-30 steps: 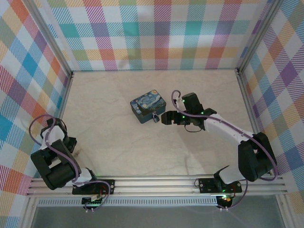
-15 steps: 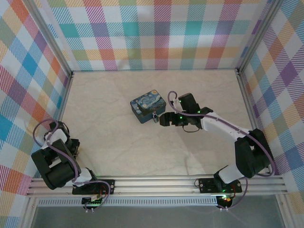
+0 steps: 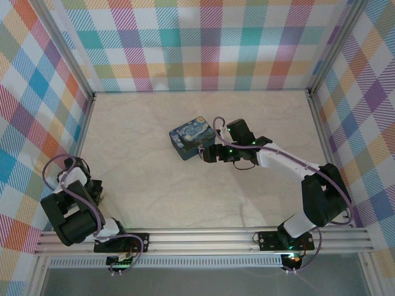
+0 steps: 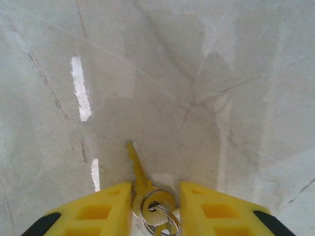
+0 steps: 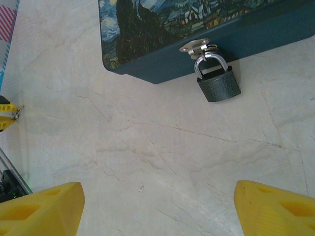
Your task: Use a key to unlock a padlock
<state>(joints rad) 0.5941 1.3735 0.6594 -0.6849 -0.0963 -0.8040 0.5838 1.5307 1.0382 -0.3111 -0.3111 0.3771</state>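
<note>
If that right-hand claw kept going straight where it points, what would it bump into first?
Probably the bare table in front of the painted tin: the right gripper points down at it. The padlock hangs slightly off that line and might be brushed; depth is unclear.

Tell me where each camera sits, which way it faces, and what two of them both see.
Top external: above and behind the arm bases, looking down on the table; left arm near left, right arm reaching to the painted tin.
Left wrist: on the left gripper, facing down at the table; its yellow fingers are closing around the key.
Right wrist: on the right gripper, facing the tin's side and hanging padlock; open yellow fingertips show.
Shared: top and right wrist both see the tin.
</note>
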